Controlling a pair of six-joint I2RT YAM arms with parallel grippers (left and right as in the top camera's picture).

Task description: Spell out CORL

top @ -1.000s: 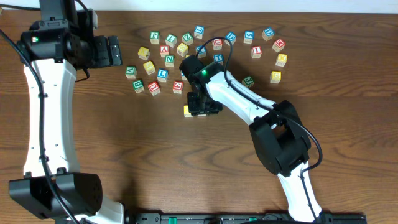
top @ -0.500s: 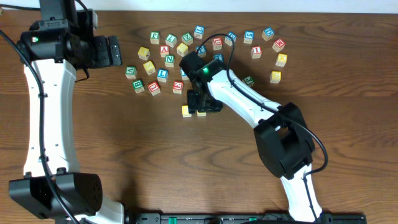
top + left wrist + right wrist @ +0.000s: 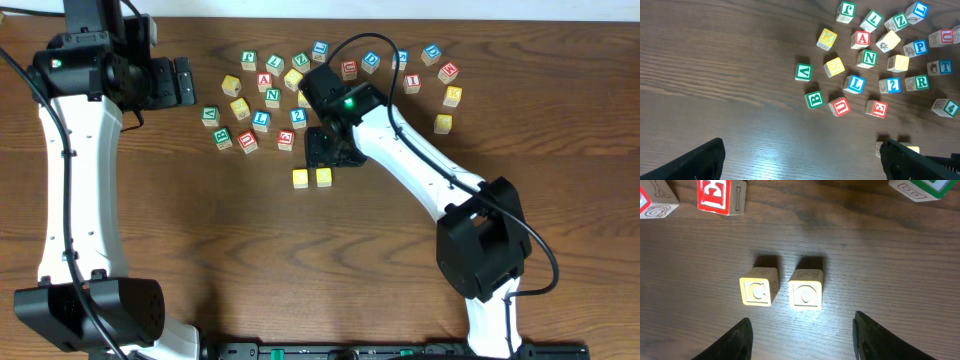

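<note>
Two yellow letter blocks stand side by side on the table: the C block (image 3: pixel 300 178) (image 3: pixel 758 291) on the left and the O block (image 3: pixel 324 177) (image 3: pixel 806 295) on the right. My right gripper (image 3: pixel 328 147) (image 3: pixel 802 337) is open and empty, raised just behind them. Several loose letter blocks lie in a cluster behind, among them a blue L block (image 3: pixel 855 84) (image 3: pixel 261 119) and a green R block (image 3: pixel 922 82). My left gripper (image 3: pixel 183 82) (image 3: pixel 800 162) is open and empty, left of the cluster.
A red block (image 3: pixel 717 195) and a green block (image 3: pixel 922 187) lie just beyond the C and O pair. More blocks sit at the back right, such as a yellow K block (image 3: pixel 453 96). The right arm (image 3: pixel 420 175) crosses the table's middle.
My right gripper let go of the O block beside the C block, then rose and drew back toward the cluster. The left arm has not moved.
</note>
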